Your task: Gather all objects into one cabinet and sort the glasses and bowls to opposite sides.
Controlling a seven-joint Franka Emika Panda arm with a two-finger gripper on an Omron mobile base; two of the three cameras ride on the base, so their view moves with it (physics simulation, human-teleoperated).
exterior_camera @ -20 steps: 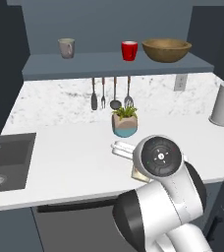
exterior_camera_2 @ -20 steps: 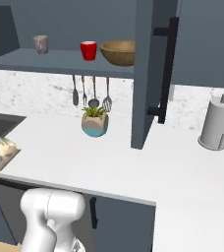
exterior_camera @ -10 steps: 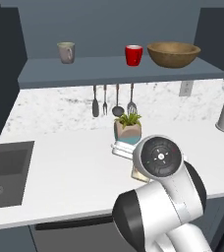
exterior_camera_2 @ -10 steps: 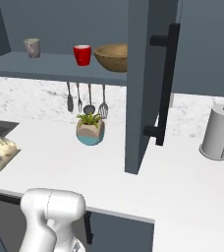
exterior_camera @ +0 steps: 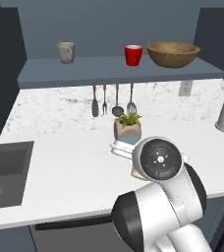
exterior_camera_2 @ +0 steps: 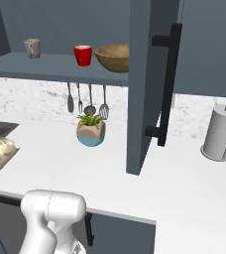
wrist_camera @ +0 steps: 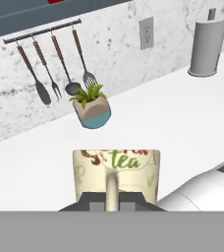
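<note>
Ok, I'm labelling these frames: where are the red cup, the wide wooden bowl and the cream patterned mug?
red cup [exterior_camera: 133, 55], left base view, front wall.
wide wooden bowl [exterior_camera: 173, 54], left base view, outer side.
cream patterned mug [wrist_camera: 116, 170], hand view, printed side.

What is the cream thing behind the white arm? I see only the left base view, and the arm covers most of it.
Observer: In the hand view it is the cream patterned mug, upright, with "tea" printed on it.
Operator: Is it gripped?
Observer: Yes. The end effector is shut on the mug's handle.
Operator: Is the cabinet door open?
Observer: Yes. In the right base view the cabinet door stands open, and its long black bar handle faces right.
</note>
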